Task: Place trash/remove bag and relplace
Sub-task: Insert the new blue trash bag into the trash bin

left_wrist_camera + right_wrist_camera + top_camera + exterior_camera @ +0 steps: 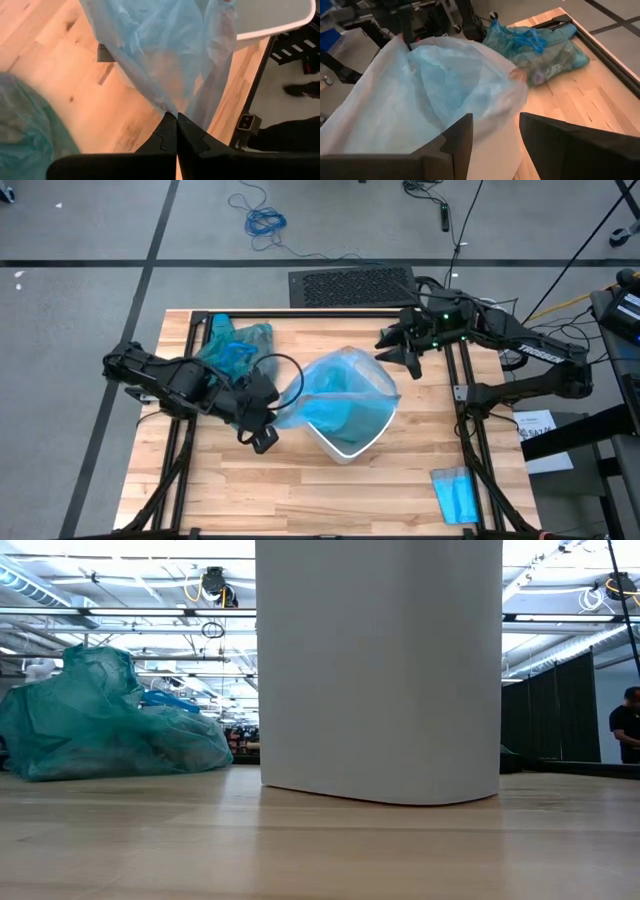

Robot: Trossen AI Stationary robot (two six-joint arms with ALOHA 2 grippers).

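Two pincers, one at work on each side of a white bin (pixel 345 442).

Left pincer (pixel 262 428): fingers (pixel 192 137) pressed together, pinching an edge of the paler sky-blue bag (pixel 335 405) at the bin's left side. The plastic is drawn up to a point between the fingertips in the left wrist view. Arm pose: reaches in from the left edge of the surface (pixel 300 490), forearm raised well above the wood, wrist angled toward the bin.

Right pincer (pixel 405 352): fingers (pixel 457 140) parted with nothing between them, hanging just beyond the bin's far right corner, above the bag's rim. Arm pose: elbow folded at the right edge of the surface, forearm running back toward the centre.

Sky-blue bag: sits in the bin's mouth, loose and billowing over the rim.

Teal-green bag (pixel 235 345): tied off and full, lying on the surface at the far left corner, well apart from the bin; some trash (pixel 540 76) shows faintly through its plastic.

Small flat folded blue sheet (pixel 458 495): near right corner of the surface.

Writing: none readable on the bin or bags.

Low view: the bin's blank white wall (pixel 380 670) fills the middle, and a person (pixel 626 725) stands far off at the right.
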